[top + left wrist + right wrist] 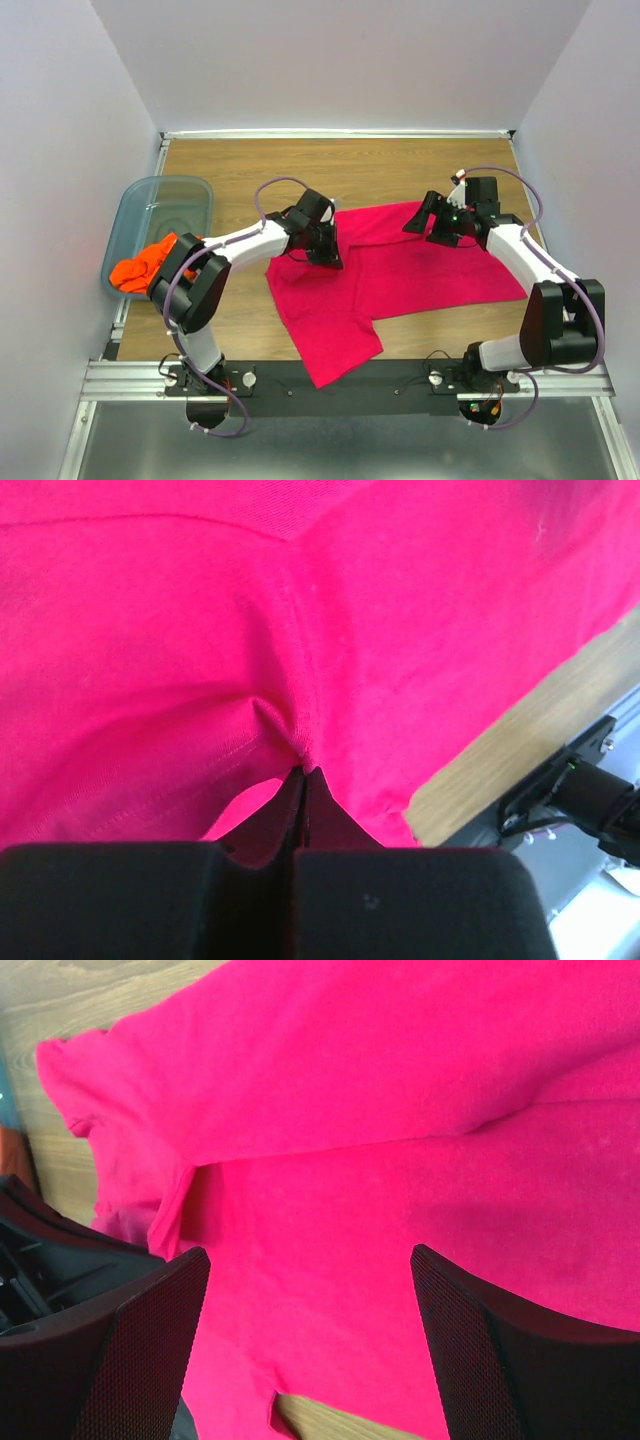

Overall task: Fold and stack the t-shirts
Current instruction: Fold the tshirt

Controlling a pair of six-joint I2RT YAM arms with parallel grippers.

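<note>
Magenta cloth of the pink t-shirt (400,275) lies spread at the centre of the wooden table (400,165). Its wide run goes roughly 9 to 3 o'clock, with a flap trailing toward 7. My left pincer (303,780) is clenched on a puckered fold near the shirt's 10 o'clock corner. My right pincer (310,1290) hangs released over the 2 o'clock part, cloth directly beneath. The orange t-shirt (140,268) sits crumpled well off at 9 o'clock, inside the blue-grey bin (170,200), nearer my left pincer.
</note>
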